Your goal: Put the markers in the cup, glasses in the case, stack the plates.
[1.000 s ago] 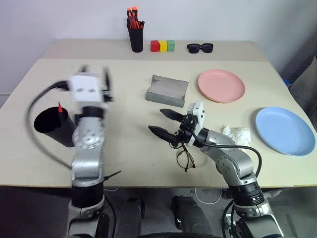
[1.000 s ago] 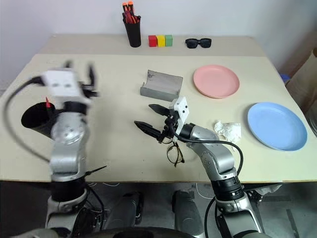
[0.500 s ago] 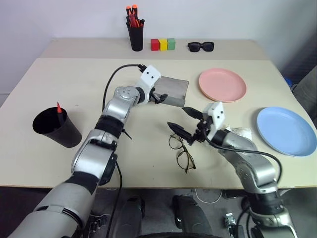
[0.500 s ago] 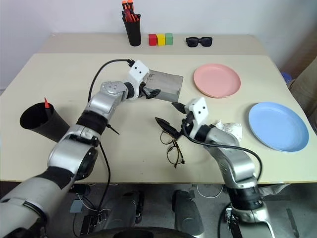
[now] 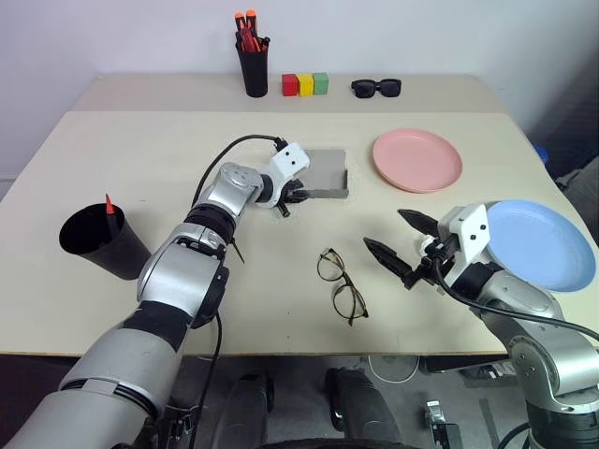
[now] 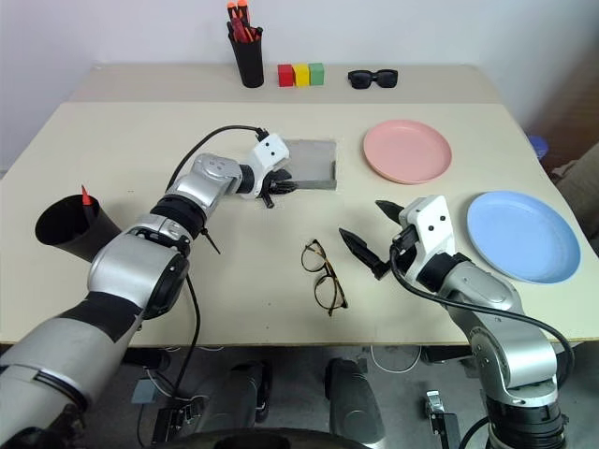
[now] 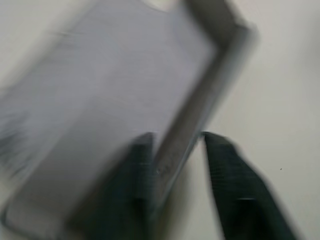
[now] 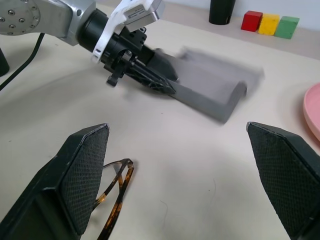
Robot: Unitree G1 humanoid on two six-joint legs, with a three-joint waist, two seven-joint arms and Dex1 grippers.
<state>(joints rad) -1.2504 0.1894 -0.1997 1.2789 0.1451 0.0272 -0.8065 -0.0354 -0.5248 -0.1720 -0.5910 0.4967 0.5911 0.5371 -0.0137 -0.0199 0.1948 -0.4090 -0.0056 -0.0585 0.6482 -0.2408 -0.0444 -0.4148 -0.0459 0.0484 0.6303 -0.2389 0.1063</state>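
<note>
Grey case (image 5: pixel 323 174) open, glasses (image 5: pixel 341 286) on table

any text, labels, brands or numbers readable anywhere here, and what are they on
None: no readable word, label, brand, number or sign in any view.
The grey case, black cup, pink plate and blue plate look plain.
The three coloured blocks and the pen holder show no marking large enough to read.

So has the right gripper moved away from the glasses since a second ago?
Yes. The right gripper has drawn back toward the blue plate, leaving the glasses uncovered.
</note>
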